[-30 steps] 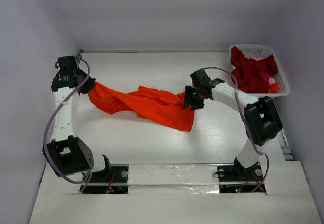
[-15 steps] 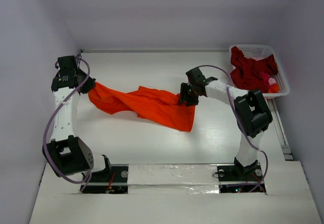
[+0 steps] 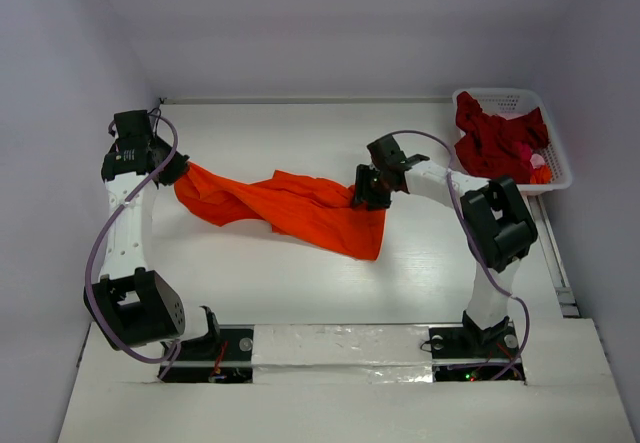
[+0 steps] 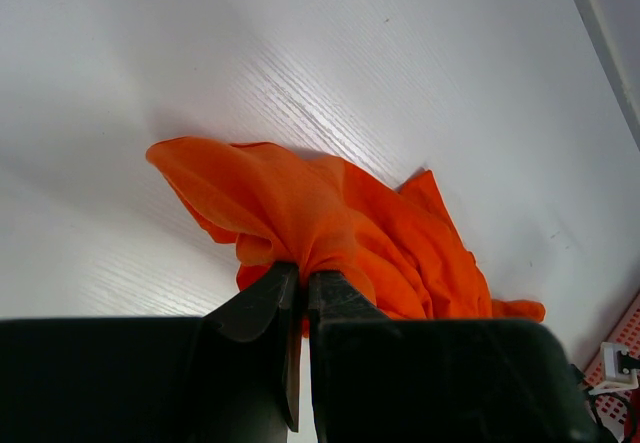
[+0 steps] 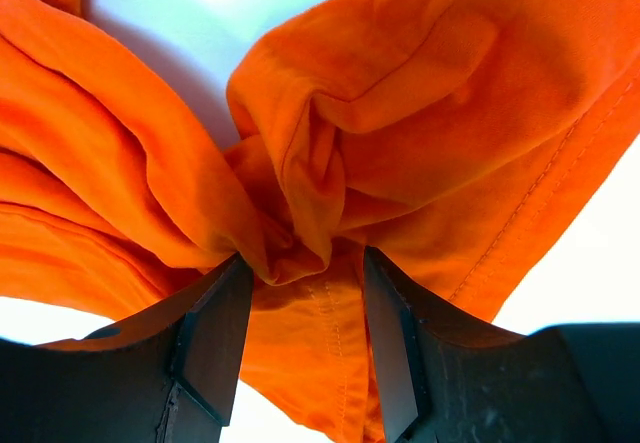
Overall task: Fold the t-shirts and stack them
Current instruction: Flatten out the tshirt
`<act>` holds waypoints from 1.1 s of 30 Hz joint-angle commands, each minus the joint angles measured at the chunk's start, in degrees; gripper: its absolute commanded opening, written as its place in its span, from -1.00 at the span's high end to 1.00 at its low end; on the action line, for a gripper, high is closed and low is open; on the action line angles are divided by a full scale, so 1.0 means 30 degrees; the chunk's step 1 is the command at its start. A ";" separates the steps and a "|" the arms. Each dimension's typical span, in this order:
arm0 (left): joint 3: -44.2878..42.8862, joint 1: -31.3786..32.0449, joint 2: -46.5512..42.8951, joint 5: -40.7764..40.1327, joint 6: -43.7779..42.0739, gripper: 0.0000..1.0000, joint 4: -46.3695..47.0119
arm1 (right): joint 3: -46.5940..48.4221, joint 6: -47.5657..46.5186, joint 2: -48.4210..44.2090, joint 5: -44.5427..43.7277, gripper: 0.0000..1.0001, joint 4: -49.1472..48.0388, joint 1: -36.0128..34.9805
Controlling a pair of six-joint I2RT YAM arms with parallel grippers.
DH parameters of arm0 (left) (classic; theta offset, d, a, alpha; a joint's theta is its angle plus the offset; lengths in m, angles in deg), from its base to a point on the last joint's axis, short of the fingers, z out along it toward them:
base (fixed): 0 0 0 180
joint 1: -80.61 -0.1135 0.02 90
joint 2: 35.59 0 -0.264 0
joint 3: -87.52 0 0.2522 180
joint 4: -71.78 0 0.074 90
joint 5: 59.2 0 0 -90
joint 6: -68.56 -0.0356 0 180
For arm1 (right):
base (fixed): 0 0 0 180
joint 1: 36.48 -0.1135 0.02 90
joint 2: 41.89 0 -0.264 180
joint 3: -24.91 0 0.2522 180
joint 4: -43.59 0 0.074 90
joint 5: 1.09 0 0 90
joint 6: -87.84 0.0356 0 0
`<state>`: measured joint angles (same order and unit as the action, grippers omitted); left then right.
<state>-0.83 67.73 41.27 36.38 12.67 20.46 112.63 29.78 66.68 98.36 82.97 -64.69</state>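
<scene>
White counter with faint wood grain fills the middle of the frame; plain pale lavender walls close it in, evenly lit.

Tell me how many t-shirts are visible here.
2. The orange t-shirt lies stretched on the table; the crimson t-shirt is in the basket, where others may hide.

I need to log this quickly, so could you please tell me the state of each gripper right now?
Left gripper: closed on the orange t-shirt.
Right gripper: astride a bunch of that t-shirt; part open, not yet clamped.
</scene>
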 commanded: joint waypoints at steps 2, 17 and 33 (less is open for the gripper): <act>-0.0655 -0.0158 -0.0366 -0.0162 -0.0178 1.00 0.0245 | -0.0714 0.0367 -0.1062 0.0365 -0.07 -0.1071 -0.0090; -0.0684 -0.0158 -0.0307 -0.0104 -0.0236 1.00 0.0245 | -0.2238 0.0309 -0.2356 0.0627 -0.10 -0.1919 -0.0090; -0.0685 -0.0158 -0.0307 -0.0191 -0.0266 1.00 0.0187 | -0.3701 0.1743 -0.2354 0.1242 -0.10 -0.3911 -0.0090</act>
<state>-0.83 67.73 41.27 36.36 12.63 20.44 103.03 32.95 60.47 100.92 75.85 -64.69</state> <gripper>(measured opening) 0.007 0.549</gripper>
